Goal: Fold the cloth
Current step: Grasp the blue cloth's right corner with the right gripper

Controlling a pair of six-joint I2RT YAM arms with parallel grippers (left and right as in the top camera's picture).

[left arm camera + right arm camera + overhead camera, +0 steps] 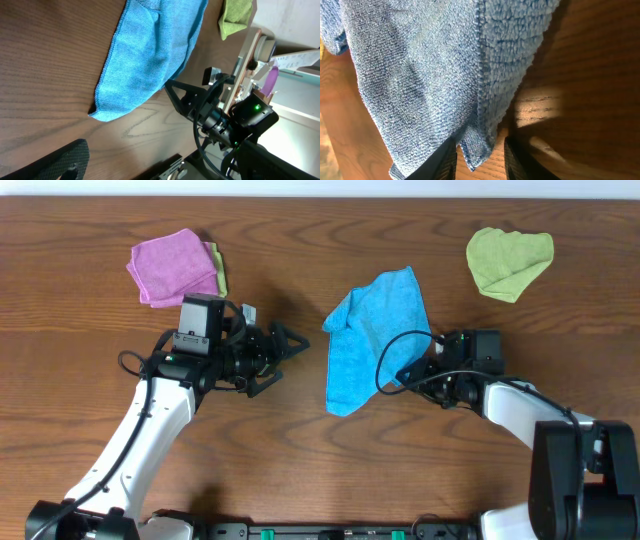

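Now noting the cloth (375, 335) lying rumpled and partly doubled over on the wooden counter (300, 450), a little right of centre, with one long lobe trailing toward the near edge. Finding the right jaws at its lower right border, reaching in from the right arm (510, 405). Seeing, through the right wrist camera, the two dark fingers (442, 162) standing apart with a hemmed corner of the blue terry hanging between them, one finger touching the fabric and the other showing a sliver of wood beside it, so not visibly pinching. Spotting the left jaws spread wide and holding nothing, hovering over bare wood just left of the cloth and apart from it, at the end of the left arm (150, 420). Also registering a pink-purple cloth (170, 268) at the far left and a lime-green cloth (508, 262) at the far right, both well apart from the blue one.
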